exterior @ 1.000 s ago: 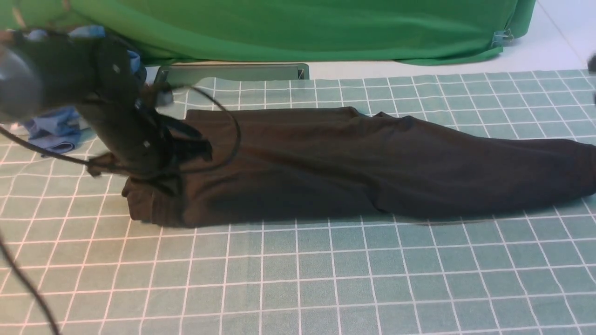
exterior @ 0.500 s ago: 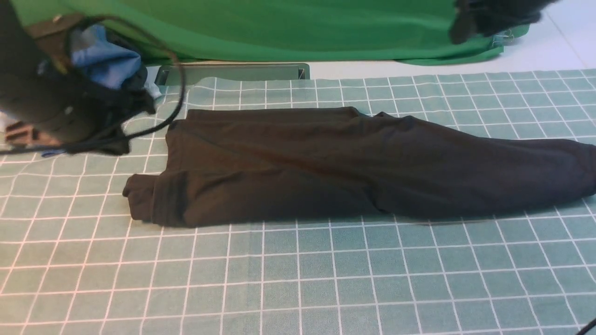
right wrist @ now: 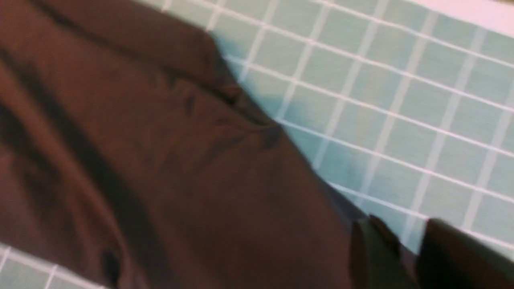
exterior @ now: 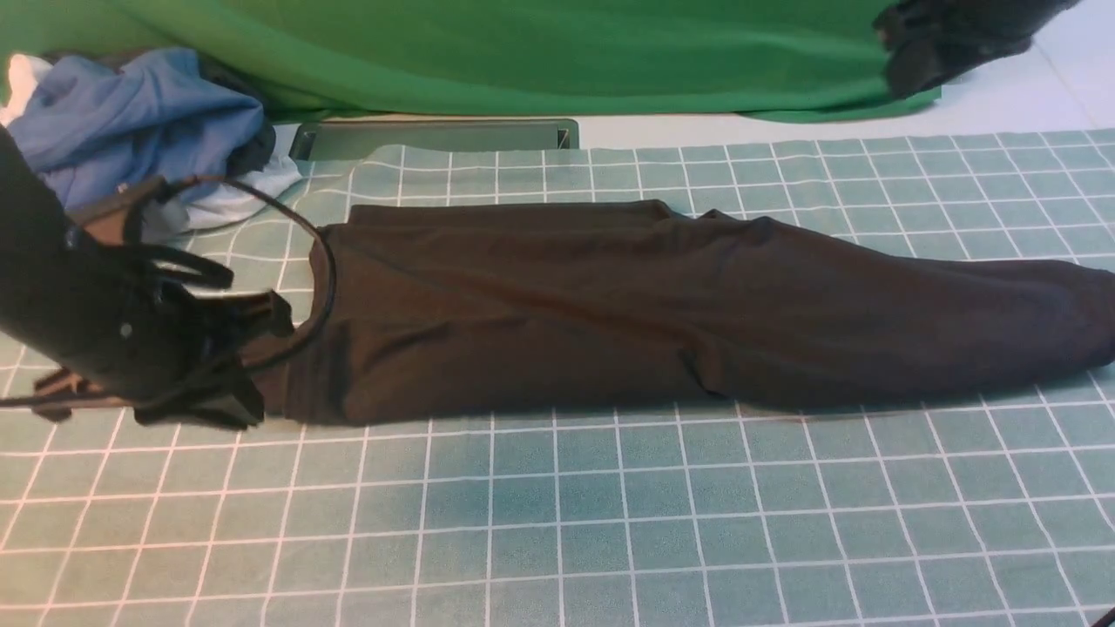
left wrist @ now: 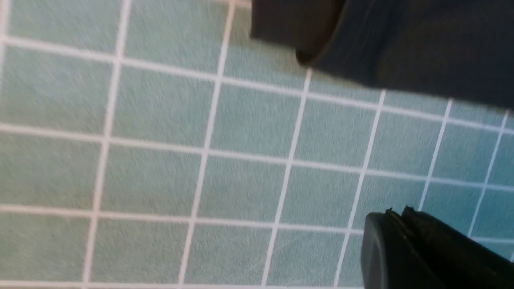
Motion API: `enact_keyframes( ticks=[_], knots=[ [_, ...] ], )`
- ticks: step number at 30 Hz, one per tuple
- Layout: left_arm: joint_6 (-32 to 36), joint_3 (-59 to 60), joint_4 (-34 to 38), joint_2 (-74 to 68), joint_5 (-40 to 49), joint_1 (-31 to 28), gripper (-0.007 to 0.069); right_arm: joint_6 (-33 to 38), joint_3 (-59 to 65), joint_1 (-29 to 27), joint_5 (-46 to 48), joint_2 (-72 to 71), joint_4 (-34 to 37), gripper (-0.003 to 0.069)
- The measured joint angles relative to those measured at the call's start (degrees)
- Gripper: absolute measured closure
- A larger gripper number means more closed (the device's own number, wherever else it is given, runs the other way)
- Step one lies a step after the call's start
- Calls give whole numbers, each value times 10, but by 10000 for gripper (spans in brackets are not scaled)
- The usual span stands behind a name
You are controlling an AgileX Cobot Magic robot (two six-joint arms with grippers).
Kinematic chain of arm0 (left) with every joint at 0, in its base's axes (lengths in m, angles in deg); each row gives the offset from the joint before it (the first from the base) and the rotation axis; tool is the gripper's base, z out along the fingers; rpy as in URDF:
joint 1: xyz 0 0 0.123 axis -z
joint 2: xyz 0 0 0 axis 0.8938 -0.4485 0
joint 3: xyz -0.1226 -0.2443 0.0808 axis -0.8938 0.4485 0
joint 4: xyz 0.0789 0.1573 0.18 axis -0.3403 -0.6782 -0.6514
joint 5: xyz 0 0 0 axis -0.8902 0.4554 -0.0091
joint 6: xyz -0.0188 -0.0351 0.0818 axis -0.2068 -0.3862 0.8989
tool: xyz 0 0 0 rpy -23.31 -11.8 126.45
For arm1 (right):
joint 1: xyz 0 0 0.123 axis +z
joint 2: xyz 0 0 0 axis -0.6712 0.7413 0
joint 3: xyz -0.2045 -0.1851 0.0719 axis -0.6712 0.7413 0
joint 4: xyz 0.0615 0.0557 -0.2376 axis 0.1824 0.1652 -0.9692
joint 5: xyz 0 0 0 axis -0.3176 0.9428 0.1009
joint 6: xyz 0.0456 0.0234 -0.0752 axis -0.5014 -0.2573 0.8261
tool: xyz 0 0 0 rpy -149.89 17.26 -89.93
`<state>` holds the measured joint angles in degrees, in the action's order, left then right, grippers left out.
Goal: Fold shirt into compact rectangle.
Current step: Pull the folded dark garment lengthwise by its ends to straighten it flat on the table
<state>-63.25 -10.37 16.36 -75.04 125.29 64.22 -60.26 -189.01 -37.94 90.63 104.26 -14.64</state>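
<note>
Our shirt (exterior: 610, 305) lies as a long band across the mat's (exterior: 557, 522) far half. It is soft, limp and light (pinch its end corners). The left gripper (left wrist: 395, 218) is clenched empty just above the mat, and the right gripper's (right wrist: 409, 249) jaws are narrowly parted, also empty.

Plain black shirt (exterior: 662, 305), reddish-brown in the right wrist view; teal-green mat (exterior: 610, 522) crossed by a thin white grid of squares; bright green backdrop cloth (exterior: 523, 52); blue garment (exterior: 131, 113); pale white garment (exterior: 253, 185); white tabletop (exterior: 1002, 100); matte black left gripper (left wrist: 395, 214) and right gripper (right wrist: 409, 249)
</note>
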Motion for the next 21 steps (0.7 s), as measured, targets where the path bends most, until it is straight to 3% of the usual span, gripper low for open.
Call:
enact_keyframes(
  ticks=[2, 4, 10, 12, 16, 21],
  knots=[
    [6, 23, 7, 0, -12, 0, 611, -13, 13, -17, 0, -18, -4, 603],
    [6, 42, 11, 0, -29, 0, 611, -14, 32, -26, 0, -38, -7, 628],
    [6, 57, 1, 0, -106, 0, 597, -7, 101, -31, 2, -98, -6, 629],
    [6, 57, -3, -2, -150, 0, 561, -7, 116, -31, 3, -107, -6, 629],
    [6, 57, -6, -20, -208, 0, 439, -10, 131, -31, 4, -110, -1, 627],
    [6, 57, -15, -68, -241, 0, 202, -11, 162, -31, 3, -110, 4, 627]
  ],
)
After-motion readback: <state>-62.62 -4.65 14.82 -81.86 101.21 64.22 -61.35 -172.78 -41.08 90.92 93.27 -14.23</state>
